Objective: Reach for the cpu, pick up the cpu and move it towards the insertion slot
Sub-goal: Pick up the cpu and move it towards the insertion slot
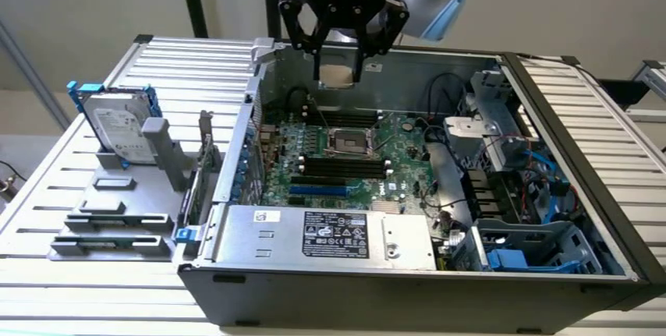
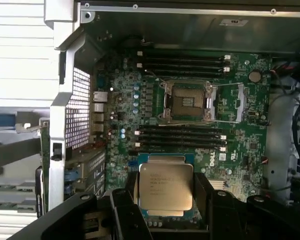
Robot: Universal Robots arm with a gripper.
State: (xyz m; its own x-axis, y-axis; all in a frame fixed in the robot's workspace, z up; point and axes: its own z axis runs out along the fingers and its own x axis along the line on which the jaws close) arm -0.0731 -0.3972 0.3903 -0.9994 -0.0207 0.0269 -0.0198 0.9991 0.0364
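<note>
Tool [image 1: 341, 67] clamps the cpu [image 2: 166, 187] flat between its fingers, hovering above the motherboard; insertion slot [image 2: 187, 101] lies below and forward, well apart.

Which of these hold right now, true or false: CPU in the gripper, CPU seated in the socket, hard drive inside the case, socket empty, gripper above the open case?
1. The black gripper holds the flat square silvery-topped cpu between its fingers. True.
2. The cpu is already seated in the shiny metal-framed square insertion slot. False: it hangs in the gripper, above the green motherboard.
3. The silver hard drive with blue frame sits inside the black computer case. False: it stands outside, on the exterior view's left.
4. The insertion slot is empty. True.
5. The gripper is over the open case. True.
</note>
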